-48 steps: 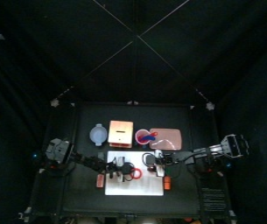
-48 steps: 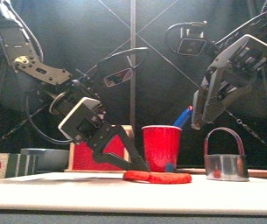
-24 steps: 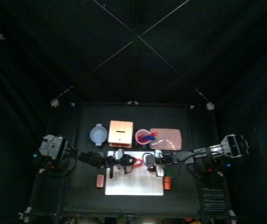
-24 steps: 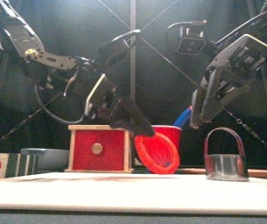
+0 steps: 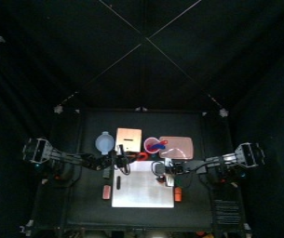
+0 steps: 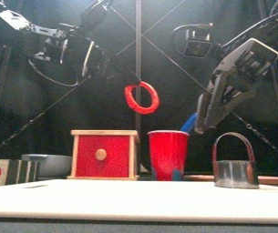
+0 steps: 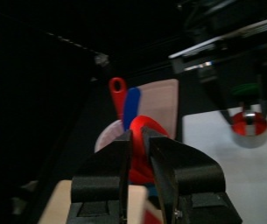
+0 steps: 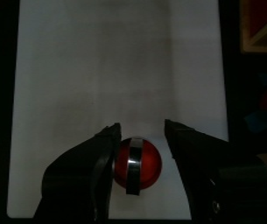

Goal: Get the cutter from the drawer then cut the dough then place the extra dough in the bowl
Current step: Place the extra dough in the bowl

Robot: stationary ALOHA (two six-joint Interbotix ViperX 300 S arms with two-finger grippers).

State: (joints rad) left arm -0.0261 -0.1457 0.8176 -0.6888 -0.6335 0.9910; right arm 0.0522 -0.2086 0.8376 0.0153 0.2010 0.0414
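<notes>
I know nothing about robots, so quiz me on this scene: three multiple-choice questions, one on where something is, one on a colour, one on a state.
1. Where is the dough ring?
A) on the board
B) in the bowl
C) held up in the air

2. What colour is the cup?
A) red
B) green
C) yellow

3. How do the right gripper's jaws stand?
A) open
B) shut on the cup
C) shut on a knife

Answers:
1 C: the left gripper pinches it high up.
2 A: the front view shows it red.
3 A: the jaws stand apart over the cutter.
</notes>
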